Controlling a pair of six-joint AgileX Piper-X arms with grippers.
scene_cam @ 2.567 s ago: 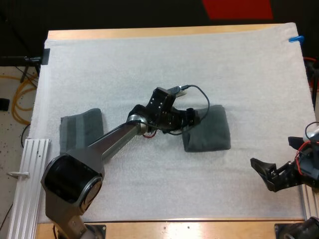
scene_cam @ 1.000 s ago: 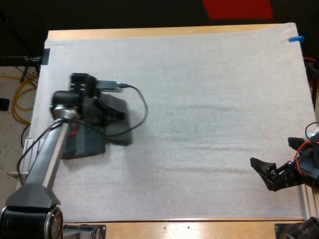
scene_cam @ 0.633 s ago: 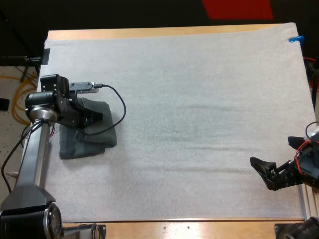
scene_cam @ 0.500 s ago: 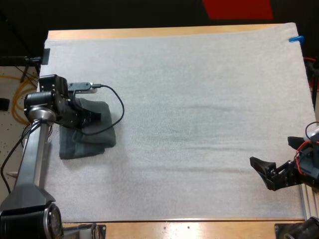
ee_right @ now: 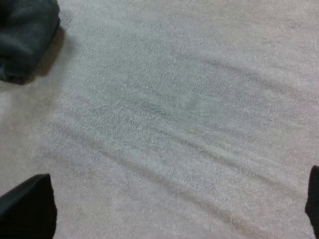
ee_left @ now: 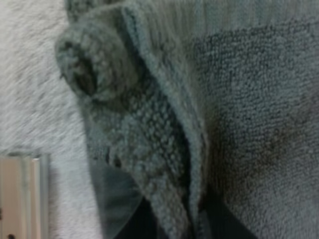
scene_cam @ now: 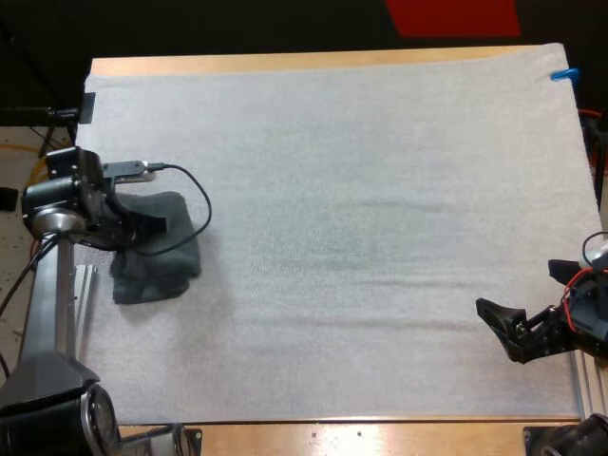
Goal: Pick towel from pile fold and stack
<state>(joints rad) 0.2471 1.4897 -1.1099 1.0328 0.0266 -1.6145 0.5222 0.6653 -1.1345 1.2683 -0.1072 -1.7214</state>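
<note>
Folded towel is noted held over the stack by the left gripper, an edge pinched between its jaws, so lowering and release are judged left, while the right gripper is parked well apart over bare mat, jaws wide.

We have carried the folded towel from the middle of the mat across to its left side, where it now hangs over the second towel. In the last moments our left gripper slides further left with it, so the top towel covers more of the lower one. Our left arm now rises steeply along the mat's left edge instead of reaching out over it.
</note>
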